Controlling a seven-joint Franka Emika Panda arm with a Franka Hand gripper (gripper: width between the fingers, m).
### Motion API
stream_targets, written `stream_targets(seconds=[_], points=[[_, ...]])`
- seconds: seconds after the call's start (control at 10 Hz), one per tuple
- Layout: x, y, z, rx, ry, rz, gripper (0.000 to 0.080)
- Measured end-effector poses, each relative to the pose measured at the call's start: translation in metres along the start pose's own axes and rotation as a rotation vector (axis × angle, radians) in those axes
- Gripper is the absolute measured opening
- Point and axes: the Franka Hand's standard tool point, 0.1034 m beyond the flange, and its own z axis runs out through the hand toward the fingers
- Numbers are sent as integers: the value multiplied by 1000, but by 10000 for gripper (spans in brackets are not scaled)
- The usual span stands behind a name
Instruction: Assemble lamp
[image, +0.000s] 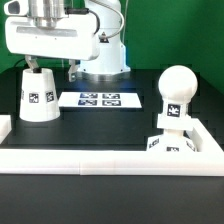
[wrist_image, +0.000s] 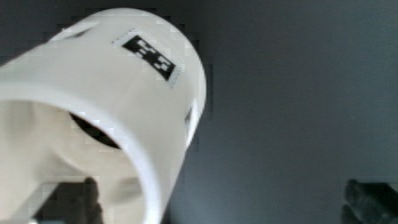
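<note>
On the exterior view's left stands one white plastic truncated-cone shade (image: 38, 95), narrow end up, smooth and matte, on the black desk (image: 100, 135). It carries two black-and-white square tags on its side; the patterns hold no readable writing. Directly above it hangs the one white robot arm, whose gripper (image: 47, 62) reaches down to the shade's top. In the wrist view the shade (wrist_image: 125, 110) fills much of the picture, its open end and hollow inside showing, with a tag on its outer wall. One dark fingertip (wrist_image: 68, 198) lies close against the shade's rim and the other (wrist_image: 374, 200) stands well apart across bare desk, so the jaws are wide; whether they touch the shade I cannot tell.

Further right, far on the desk, lies one thin flat white marker board (image: 98, 99) printed with several black square tags, just in front of the big white robot pedestal (image: 103, 50).

On the exterior view's right stands one white round-headed bulb (image: 176, 93), a smooth ball on a narrower stem, upright on one white many-sided base (image: 168, 143) with sloping faces, with small tags on both. A raised white rim (image: 110, 160) runs along the near edge and right side of the desk, and the base sits in its near right corner.
</note>
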Motion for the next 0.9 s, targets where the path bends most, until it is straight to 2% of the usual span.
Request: stream_targets(seconds=[0.2, 0.3, 0.4, 0.5, 0.9], points=[[0, 0, 0, -1, -1, 0, 316], [0, 0, 1, -1, -2, 0, 181], [-1, 0, 1, -2, -2, -1, 181], [1, -1, 0, 0, 4, -2, 53], [2, -1, 0, 0, 4, -2, 45]])
